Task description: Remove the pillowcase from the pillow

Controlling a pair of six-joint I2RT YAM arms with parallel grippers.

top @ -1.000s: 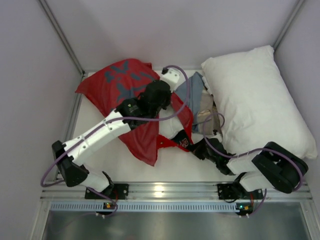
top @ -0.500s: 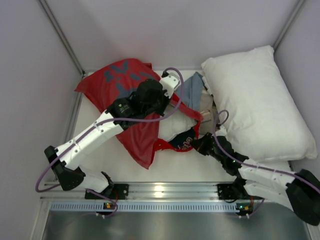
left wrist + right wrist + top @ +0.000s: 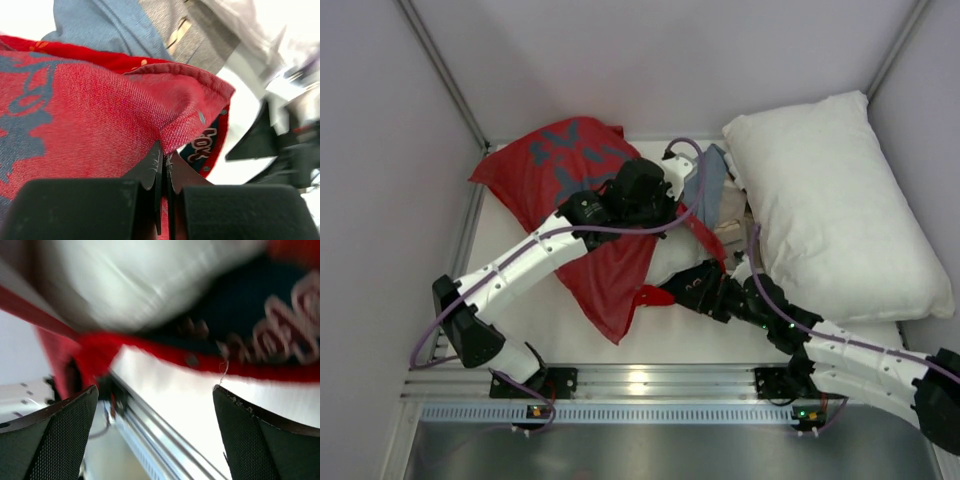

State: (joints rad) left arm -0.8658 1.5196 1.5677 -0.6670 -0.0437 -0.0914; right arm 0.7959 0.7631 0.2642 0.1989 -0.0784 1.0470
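Red fabric fills the left half of the table in the top external view: the pillowcase (image 3: 555, 170) lies on a slant, its long axis running from the far-left corner down toward the near middle, with its open mouth turned to the right. In that mouth a patch of the white pillow (image 3: 668, 262) shows, tucked between the two arms, so the pillow sits inside the case at its right-hand end. The left gripper (image 3: 670, 195) is on the far lip of the mouth, beside a grey-blue cloth (image 3: 705, 178). The right gripper (image 3: 678, 290) is low at the near lip, and a red flap of hem lies just to its left, so this arm is the nearer one to the free edge. From the left wrist, the left gripper (image 3: 161, 155) has its jaws pressed together on a ridge of the pillowcase (image 3: 90, 110) just behind the folded hem, with the grey-blue cloth (image 3: 100, 25) beyond. The right wrist view is smeared, yet the right gripper (image 3: 155, 390) plainly has its jaws spread wide with nothing between them. The red hem of the pillowcase (image 3: 165, 352) runs crosswise just ahead of them, and the pale mass above it is probably the pillow (image 3: 150, 280).
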